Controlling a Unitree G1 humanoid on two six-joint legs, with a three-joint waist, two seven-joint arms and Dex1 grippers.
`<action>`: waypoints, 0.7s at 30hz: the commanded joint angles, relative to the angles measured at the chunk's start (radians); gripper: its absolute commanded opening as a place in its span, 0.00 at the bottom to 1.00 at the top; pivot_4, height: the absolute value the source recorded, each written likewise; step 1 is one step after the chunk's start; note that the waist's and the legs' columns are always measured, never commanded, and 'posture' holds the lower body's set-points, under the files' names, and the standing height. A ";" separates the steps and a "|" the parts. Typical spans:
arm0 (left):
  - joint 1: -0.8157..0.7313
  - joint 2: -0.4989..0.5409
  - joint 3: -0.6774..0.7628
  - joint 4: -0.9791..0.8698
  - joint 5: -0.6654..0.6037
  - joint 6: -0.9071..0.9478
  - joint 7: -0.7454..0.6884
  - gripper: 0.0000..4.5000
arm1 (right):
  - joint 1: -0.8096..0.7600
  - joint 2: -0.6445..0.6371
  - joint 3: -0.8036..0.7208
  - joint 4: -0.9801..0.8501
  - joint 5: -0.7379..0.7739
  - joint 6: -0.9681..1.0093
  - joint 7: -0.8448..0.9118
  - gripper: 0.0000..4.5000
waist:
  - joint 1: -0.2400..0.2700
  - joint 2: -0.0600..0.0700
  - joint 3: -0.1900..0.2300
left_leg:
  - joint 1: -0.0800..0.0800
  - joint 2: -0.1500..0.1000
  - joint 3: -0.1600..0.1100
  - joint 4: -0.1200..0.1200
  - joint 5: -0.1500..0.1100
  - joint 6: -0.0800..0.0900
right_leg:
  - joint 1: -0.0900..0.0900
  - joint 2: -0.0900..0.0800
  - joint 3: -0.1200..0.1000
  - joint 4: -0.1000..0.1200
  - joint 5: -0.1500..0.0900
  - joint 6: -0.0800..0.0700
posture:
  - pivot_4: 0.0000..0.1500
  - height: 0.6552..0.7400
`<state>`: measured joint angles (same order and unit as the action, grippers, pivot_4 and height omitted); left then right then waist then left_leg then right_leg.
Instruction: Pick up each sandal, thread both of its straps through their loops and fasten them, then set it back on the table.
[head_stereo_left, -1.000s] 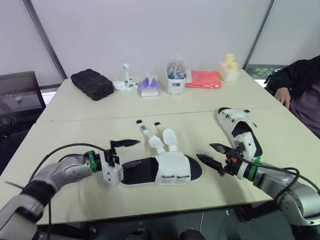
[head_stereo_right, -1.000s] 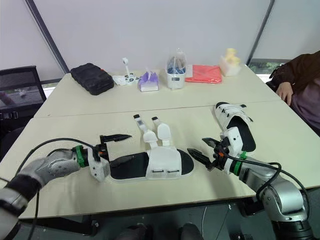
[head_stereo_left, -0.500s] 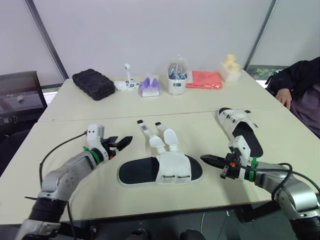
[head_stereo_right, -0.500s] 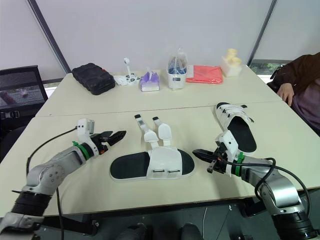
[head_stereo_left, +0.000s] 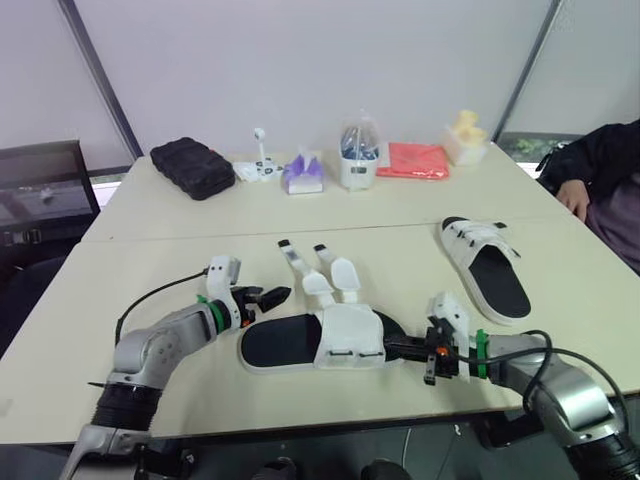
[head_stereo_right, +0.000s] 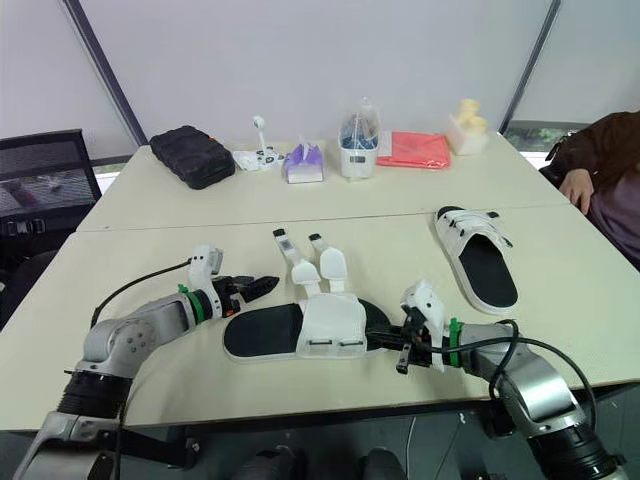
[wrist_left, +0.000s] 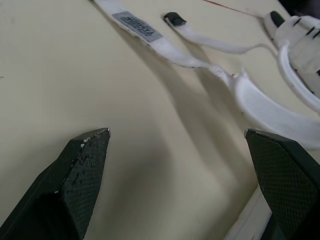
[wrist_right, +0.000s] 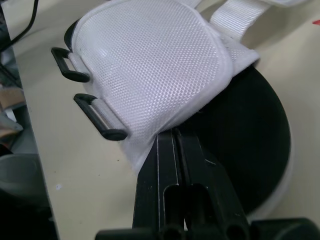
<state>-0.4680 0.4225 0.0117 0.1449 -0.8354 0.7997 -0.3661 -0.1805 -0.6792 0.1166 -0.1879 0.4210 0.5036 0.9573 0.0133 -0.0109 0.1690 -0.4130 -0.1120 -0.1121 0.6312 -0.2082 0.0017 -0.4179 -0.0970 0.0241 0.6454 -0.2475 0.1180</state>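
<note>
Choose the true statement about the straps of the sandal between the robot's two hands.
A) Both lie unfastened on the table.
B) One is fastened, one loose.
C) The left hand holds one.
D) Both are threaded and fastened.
A: both straps lie stretched out on the table, outside the black loops, and the open left hand grips nothing.

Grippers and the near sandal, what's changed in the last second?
The right gripper closed and slid to the toe of the near sandal, tips at its white upper edge. The left gripper backed off the heel, open beside it. Sandal flat, straps unthreaded; far sandal unmoved.
</note>
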 joint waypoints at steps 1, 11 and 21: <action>-0.088 -0.077 0.064 0.109 -0.061 0.088 -0.040 1.00 | -0.036 0.037 0.045 0.048 -0.046 -0.063 0.016 0.01 | 0.001 0.000 0.000 | 0.002 0.000 0.000 0.000 0.000 0.000 | 0.002 0.000 -0.001 0.000 0.000 0.000 | 1.00 1.00; -0.299 -0.185 0.132 0.479 0.063 0.008 -0.093 1.00 | -0.035 0.071 0.045 0.073 -0.074 -0.097 0.013 0.01 | -0.002 -0.002 -0.001 | 0.005 0.000 -0.001 -0.002 0.000 0.000 | 0.007 0.000 -0.002 -0.004 0.000 0.000 | 1.00 1.00; -0.596 -0.226 0.241 1.052 0.229 -0.326 -0.155 1.00 | -0.015 0.089 0.049 0.058 -0.085 -0.092 -0.004 0.01 | -0.006 -0.004 -0.002 | 0.006 0.000 -0.002 -0.003 -0.001 0.000 | 0.010 0.001 -0.004 -0.010 0.000 0.001 | 1.00 1.00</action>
<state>-1.0472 0.1924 0.2297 1.1547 -0.6378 0.5144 -0.5193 -0.2049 -0.6016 0.1497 -0.1234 0.3483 0.4055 0.9587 0.0070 -0.0149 0.1666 -0.4069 -0.1115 -0.1142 0.6283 -0.2089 0.0017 -0.4078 -0.0960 0.0202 0.6350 -0.2471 0.1189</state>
